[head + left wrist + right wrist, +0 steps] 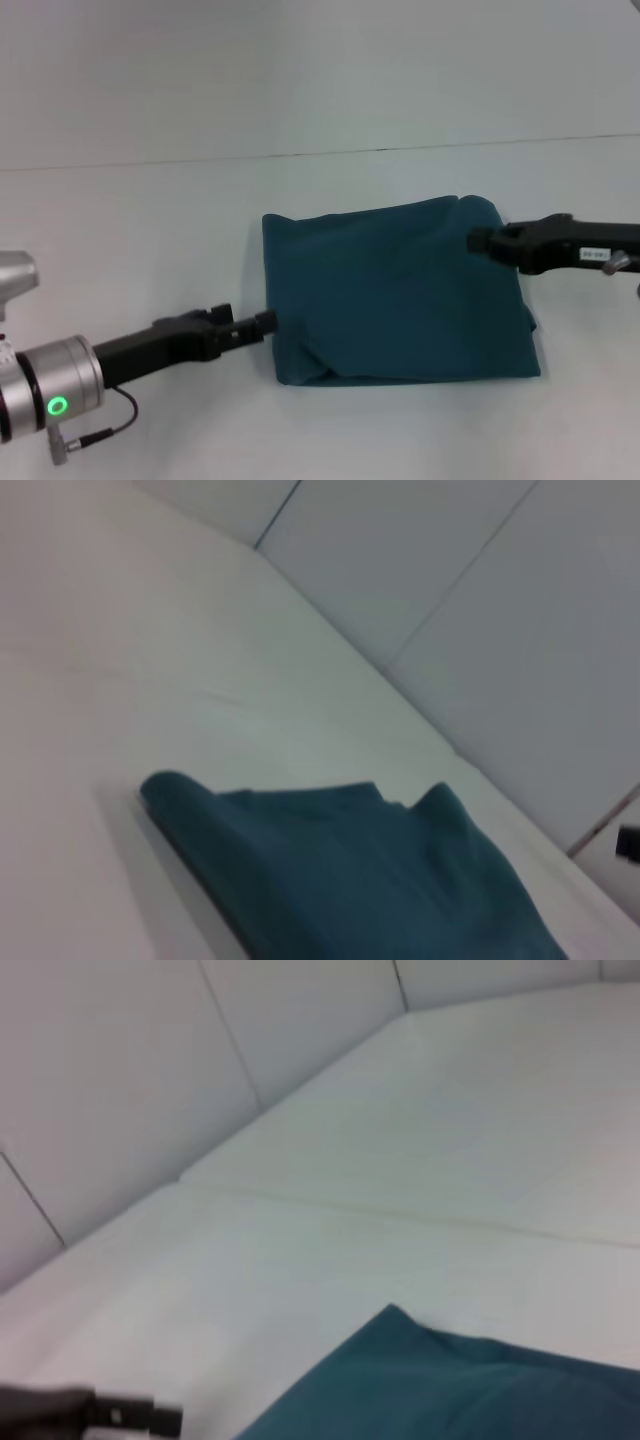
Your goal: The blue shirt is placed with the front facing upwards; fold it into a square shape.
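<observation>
White tabletop (120,230) under pale wall panels carries the blue shirt (395,295), already a near-square bundle at centre, its slightly longer axis running left to right, lettering hidden. Left gripper (262,322) hovers open above its left edge, right gripper (480,240) above its far right corner; neither pinches cloth. Best to square loose corners gently
</observation>
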